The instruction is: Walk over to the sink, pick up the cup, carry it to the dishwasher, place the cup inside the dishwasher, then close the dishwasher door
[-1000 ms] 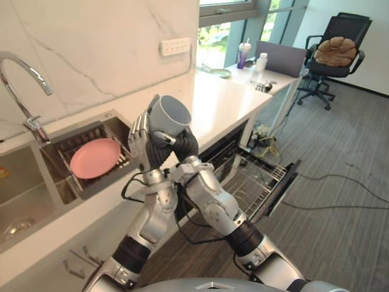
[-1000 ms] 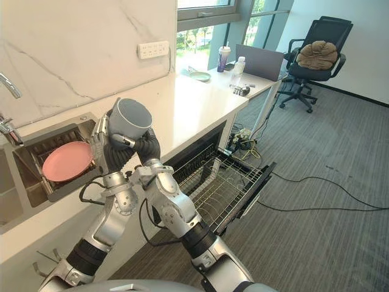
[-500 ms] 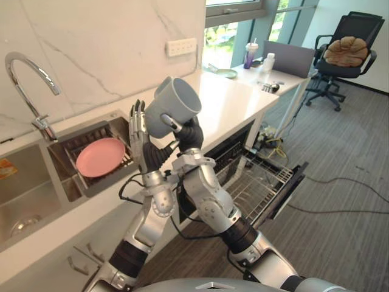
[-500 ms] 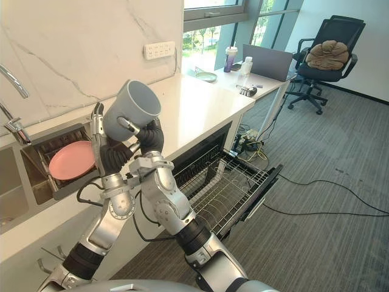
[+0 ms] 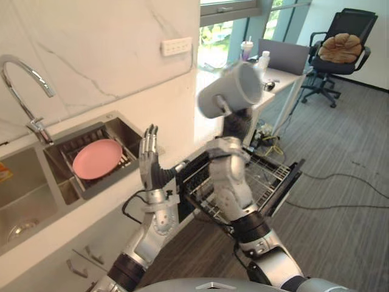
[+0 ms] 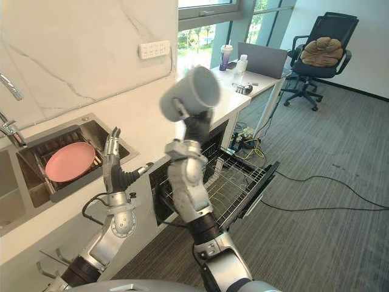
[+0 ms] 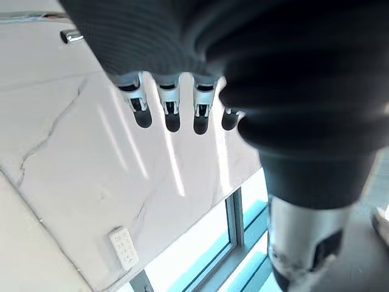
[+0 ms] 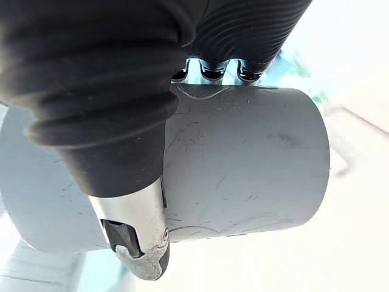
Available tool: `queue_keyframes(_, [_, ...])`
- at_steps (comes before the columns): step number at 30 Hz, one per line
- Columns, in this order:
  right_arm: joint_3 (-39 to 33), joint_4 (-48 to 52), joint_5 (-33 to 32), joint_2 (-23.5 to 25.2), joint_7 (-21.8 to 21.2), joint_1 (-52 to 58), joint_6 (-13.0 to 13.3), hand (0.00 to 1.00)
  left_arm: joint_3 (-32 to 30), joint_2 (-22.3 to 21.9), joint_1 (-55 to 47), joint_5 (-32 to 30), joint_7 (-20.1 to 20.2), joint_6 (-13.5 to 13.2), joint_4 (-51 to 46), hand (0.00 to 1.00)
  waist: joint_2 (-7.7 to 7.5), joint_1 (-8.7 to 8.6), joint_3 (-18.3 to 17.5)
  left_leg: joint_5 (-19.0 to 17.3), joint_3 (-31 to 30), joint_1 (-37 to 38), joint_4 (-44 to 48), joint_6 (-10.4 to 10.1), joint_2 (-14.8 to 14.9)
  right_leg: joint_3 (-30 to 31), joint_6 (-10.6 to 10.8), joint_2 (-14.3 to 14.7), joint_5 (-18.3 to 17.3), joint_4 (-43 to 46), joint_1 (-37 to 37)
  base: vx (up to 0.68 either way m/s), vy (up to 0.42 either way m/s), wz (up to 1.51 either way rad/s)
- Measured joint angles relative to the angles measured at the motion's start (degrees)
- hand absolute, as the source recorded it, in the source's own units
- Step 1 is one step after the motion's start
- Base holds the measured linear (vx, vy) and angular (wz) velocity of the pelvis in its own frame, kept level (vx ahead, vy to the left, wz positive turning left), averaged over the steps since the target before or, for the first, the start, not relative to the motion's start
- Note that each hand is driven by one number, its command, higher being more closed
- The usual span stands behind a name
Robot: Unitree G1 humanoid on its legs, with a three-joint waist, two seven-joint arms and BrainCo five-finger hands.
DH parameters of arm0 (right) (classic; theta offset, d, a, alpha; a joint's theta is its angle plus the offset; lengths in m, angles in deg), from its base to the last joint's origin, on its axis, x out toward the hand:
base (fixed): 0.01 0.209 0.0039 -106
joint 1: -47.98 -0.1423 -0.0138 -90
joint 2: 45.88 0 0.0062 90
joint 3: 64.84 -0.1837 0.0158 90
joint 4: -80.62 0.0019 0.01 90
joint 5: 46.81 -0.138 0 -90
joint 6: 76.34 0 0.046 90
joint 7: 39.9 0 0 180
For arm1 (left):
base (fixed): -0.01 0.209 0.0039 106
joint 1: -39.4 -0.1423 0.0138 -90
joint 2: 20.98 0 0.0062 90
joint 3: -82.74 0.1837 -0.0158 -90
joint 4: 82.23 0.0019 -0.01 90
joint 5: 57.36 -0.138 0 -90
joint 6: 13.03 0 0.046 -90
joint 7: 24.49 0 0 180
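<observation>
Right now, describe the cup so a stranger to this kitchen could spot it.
Find the white counter above the open dishwasher. Over its edge the right hand holds up the cup. It is plain grey and tipped sideways, unlike the flat pink plate.

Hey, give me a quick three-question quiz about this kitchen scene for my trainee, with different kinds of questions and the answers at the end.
1. Which robot hand holds the grey cup, left or right?
2. True or false: the dishwasher rack is pulled out.
3. What lies in the sink? A) a pink plate B) a glass bowl C) a frying pan

Key:
1. The right robot hand, curled round the cup; the left robot hand is open with straight fingers.
2. True.
3. A.
</observation>
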Motion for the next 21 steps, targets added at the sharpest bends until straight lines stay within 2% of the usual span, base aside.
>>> queue_keyframes(2, [-4.05,1.42,3.16,-2.69,-0.28,2.93,0.89,1.00,-0.43,-0.19,-1.16,13.75,5.87,-4.45,-0.27,0.00,0.07,-0.30,0.11,-0.12,1.48,0.53,0.00,-0.04,0.21,0.94,0.00,0.09,0.03,-0.01,-0.18,0.01,-0.004,-0.19])
queue_keyframes(3, [-5.38,1.30,4.55,-3.55,-0.43,3.72,0.71,1.00,-0.74,-0.30,-1.57,18.47,8.27,-5.49,-0.30,0.00,0.11,-0.47,0.26,-0.27,1.97,0.88,0.00,-0.10,0.30,1.40,-0.01,0.17,0.04,-0.01,-0.19,0.01,-0.005,-0.36])
queue_keyframes(4, [-6.99,0.71,6.54,-4.79,-0.85,5.82,0.62,1.00,-1.53,-0.83,-2.60,25.79,12.27,-6.58,-0.38,0.00,0.14,-0.76,0.47,-0.66,2.94,1.57,0.00,-0.28,0.46,2.20,-0.01,0.30,0.04,0.00,-0.15,0.01,-0.006,-0.35])
queue_keyframes(5, [-9.70,-0.87,6.28,-5.90,-2.07,7.94,0.69,1.00,-1.79,-1.03,-3.63,34.59,18.12,-6.95,-1.66,0.00,0.06,-1.14,0.65,-0.85,3.53,1.94,-0.01,-0.31,0.54,2.73,-0.01,0.37,0.04,0.00,-0.17,0.01,-0.005,-0.30])
queue_keyframes(6, [-11.43,-2.01,5.33,-6.48,-3.25,8.90,0.89,1.00,-1.77,-1.02,-4.20,38.80,21.35,-6.94,-2.71,0.00,0.02,-1.24,0.84,-0.92,3.80,2.07,-0.01,-0.34,0.55,2.91,0.00,0.37,0.04,0.00,-0.19,0.01,-0.003,-0.19])
queue_keyframes(8, [-19.32,-6.57,1.33,-8.29,-7.99,11.13,0.90,1.00,-1.73,-0.95,-5.32,51.69,33.11,-5.70,-5.82,0.00,0.14,-1.65,1.82,-1.17,4.38,2.14,-0.01,-0.57,0.54,3.10,0.06,0.33,0.08,-0.05,-0.44,0.00,0.004,-0.12])
queue_keyframes(9, [-20.88,-7.65,0.81,-9.02,-8.99,11.50,0.87,1.00,-1.71,-0.90,-5.39,54.08,35.72,-4.90,-6.14,0.00,0.18,-1.76,1.91,-1.26,4.52,2.03,-0.01,-0.69,0.57,3.10,0.08,0.33,0.10,-0.08,-0.65,0.00,0.005,-0.13])
queue_keyframes(10, [-22.42,-9.57,0.62,-10.58,-10.52,11.80,0.71,1.00,-1.59,-0.85,-5.71,57.21,40.10,-3.20,-6.27,0.00,0.26,-2.11,1.98,-1.29,5.03,1.95,-0.01,-0.71,0.69,3.12,0.12,0.36,0.25,-0.16,-1.01,0.02,-0.004,-0.19])
queue_keyframes(11, [-23.11,-10.33,-0.25,-11.69,-12.72,11.84,0.58,1.00,-1.21,-0.70,-6.24,58.69,43.41,-1.29,-6.25,0.00,0.21,-2.52,2.13,-1.33,5.70,2.03,-0.01,-0.70,0.83,3.12,0.20,0.43,0.48,-0.40,-1.21,0.03,-0.009,-0.21])
queue_keyframes(13, [-23.55,-11.13,-0.67,-13.11,-15.71,11.94,0.49,1.00,-0.32,-0.46,-6.61,59.63,46.99,1.61,-5.95,0.00,0.42,-3.09,2.22,-1.44,5.92,2.07,0.00,-0.81,0.97,3.10,0.22,0.53,0.51,-0.39,-1.30,0.04,-0.012,-0.10])
queue_keyframes(15, [-23.87,-11.33,-1.42,-14.45,-19.51,12.58,-1.02,1.00,2.25,-0.51,-7.13,59.15,51.26,5.89,-4.91,0.00,0.54,-3.43,2.30,-1.47,6.04,1.89,0.01,-0.85,1.11,3.10,0.52,0.68,0.75,-0.39,-1.58,0.04,-0.012,-0.02])
queue_keyframes(17, [-23.76,-11.83,-1.52,-14.82,-22.23,13.45,-1.75,1.00,3.75,-0.41,-7.65,51.79,53.32,7.60,-2.55,0.00,0.48,-3.40,2.34,-1.56,6.10,1.71,0.02,-0.92,1.16,3.10,0.25,0.73,0.95,-0.39,-1.81,0.03,-0.005,0.00])
queue_keyframes(19, [-23.08,-14.02,-1.61,-14.97,-25.24,14.28,-2.32,1.00,5.24,0.43,-8.03,39.22,55.04,9.55,0.52,0.00,0.32,-3.27,2.48,-1.66,6.07,1.46,0.00,-0.81,1.18,2.98,0.26,0.69,0.94,-0.40,-1.92,0.01,0.001,0.02])
queue_keyframes(21, [-22.86,-15.41,-2.14,-15.08,-26.71,14.88,-3.26,1.00,6.02,1.45,-8.74,34.42,57.14,11.71,2.42,0.00,0.20,-3.00,2.55,-1.83,6.06,1.40,0.00,-0.76,1.15,2.93,0.28,0.59,0.92,-0.41,-1.93,0.00,0.000,0.00])
